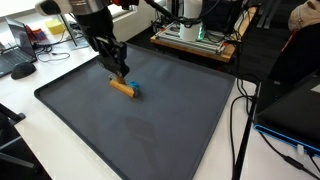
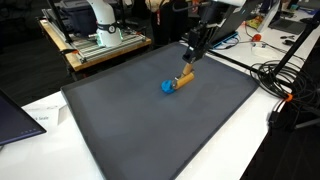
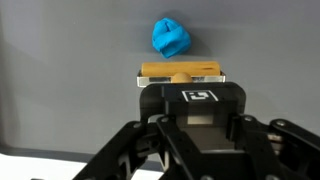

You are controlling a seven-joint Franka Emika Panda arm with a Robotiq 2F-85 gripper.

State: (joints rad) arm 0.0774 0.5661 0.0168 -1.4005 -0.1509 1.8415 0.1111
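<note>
The black gripper (image 1: 119, 74) is clamping the wooden roller by its handle, jaws about half open, likely for a firm hold; the roller is held in the air above the dark grey mat (image 1: 170, 130) covering the desk, with a crumpled bright blue lump (image 2: 168, 86) sitting on the mat, apart from it

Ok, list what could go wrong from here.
The gripper seems shut on the wooden roller, with the contact hidden in the wrist view, so the hold may be shallow and slip. The blue crumpled object lies below the roller; lowering the roller there may knock it across the grey mat.
</note>
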